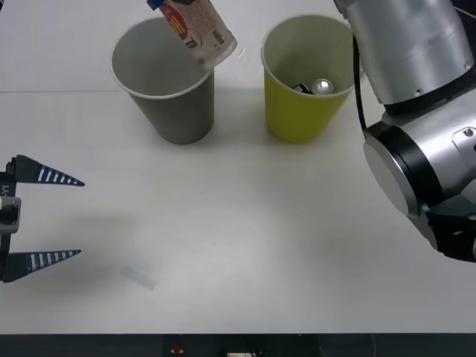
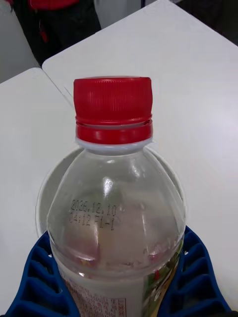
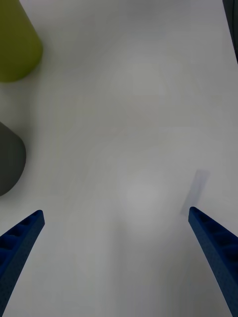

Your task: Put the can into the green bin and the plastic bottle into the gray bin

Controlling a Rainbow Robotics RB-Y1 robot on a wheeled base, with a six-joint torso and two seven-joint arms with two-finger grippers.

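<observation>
The small clear plastic bottle with the red screw cap (image 2: pixel 113 110) hangs tilted over the rim of the large gray tapered paper cup (image 1: pixel 165 78), base lowest, clamped around its labelled body by the right gripper (image 2: pixel 119 277), whose blue ribbed fingers (image 2: pixel 37 282) press on both sides. It looks empty, so probably light, thin-walled and easily squashed; the smooth plastic could slip, and the mid-body hold looks sound. Just beside the gray cup stands the large yellow-green paper cup (image 1: pixel 305 74), with the small silver-topped metal can (image 1: pixel 321 87) already inside. Well apart from the gray cup, the left gripper (image 1: pixel 41 219) waits over the white table (image 1: pixel 238 238), fingers spread wide.
</observation>
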